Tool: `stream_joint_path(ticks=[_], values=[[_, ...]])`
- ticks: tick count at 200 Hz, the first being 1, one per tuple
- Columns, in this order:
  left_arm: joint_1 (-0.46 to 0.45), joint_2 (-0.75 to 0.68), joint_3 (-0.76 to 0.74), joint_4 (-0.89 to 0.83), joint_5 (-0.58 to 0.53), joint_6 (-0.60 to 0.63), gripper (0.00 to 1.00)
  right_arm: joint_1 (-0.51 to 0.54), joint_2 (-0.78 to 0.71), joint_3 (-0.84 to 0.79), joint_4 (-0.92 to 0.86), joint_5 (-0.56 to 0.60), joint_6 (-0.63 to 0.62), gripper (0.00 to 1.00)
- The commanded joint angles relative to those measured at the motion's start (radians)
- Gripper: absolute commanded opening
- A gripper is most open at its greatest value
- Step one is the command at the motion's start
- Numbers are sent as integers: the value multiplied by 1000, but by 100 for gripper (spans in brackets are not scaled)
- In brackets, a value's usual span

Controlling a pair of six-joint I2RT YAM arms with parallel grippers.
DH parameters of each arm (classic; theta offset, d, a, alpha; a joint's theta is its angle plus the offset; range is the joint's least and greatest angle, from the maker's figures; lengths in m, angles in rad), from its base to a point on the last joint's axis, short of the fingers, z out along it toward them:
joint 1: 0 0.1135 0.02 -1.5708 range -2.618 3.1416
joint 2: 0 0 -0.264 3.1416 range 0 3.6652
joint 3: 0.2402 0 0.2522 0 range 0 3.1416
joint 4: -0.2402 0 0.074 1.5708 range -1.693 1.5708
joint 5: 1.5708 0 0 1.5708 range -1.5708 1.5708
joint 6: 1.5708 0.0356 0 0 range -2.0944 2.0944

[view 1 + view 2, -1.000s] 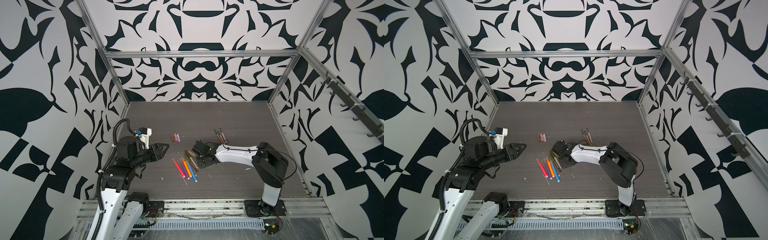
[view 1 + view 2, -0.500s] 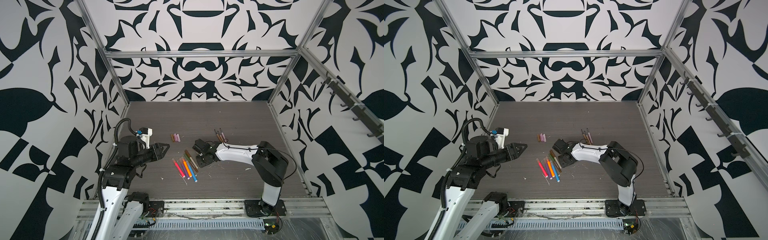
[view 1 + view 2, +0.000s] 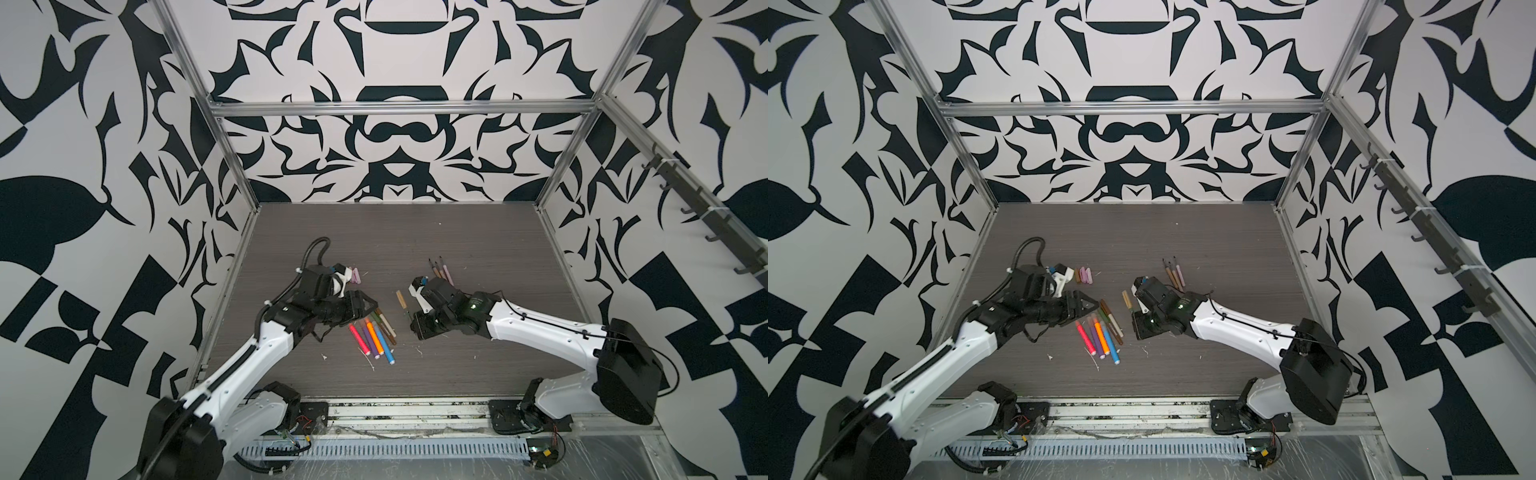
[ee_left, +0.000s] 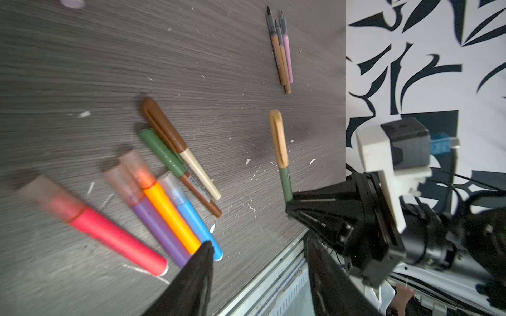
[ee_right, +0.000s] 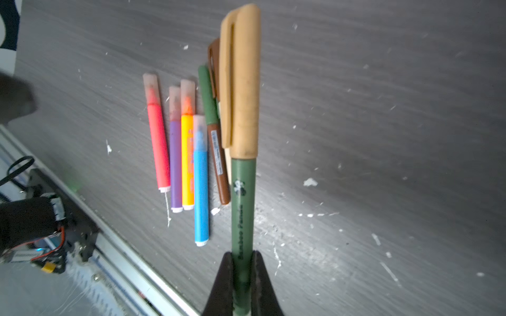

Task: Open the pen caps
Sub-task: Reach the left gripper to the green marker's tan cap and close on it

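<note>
Table [image 3: 457,249]: dark wood-grain, flecked with white debris.

Left hand [image 3: 371,307]: jaws apart, nothing between them, over the left end of the pen cluster.

Right hand [image 5: 242,262]: closed on the olive pen [image 5: 243,205], gripping the barrel at its tail end. Its tan cap [image 5: 241,82] is on and points toward the far edge.

Four thick pens [image 5: 187,158] (pink, purple, orange, blue) lie side by side mid-table toward the front edge, translucent caps [image 5: 187,95] on. Two capped thin pens [image 4: 164,128] lie touching just beside them.

Three uncapped thin pens [image 4: 282,54] lie together further back, toward the right edge.

Loose caps [image 3: 1086,275] sit behind the left hand.
</note>
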Motion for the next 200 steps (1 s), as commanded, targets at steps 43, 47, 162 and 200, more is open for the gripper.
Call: stream_joint_path(ticks=[43,47,162,200], values=[[-120,277,176,11,-146,17,56,31,-58,19,29,7,79,0],[-122,287,183,10,-147,17,56,34,-58,17,31,9,83,0],[-215,416,276,-3,-195,8,42,56,-97,21,-7,47,85,0],[-229,441,292,-3,-196,-3,17,56,-115,23,-27,71,80,0]])
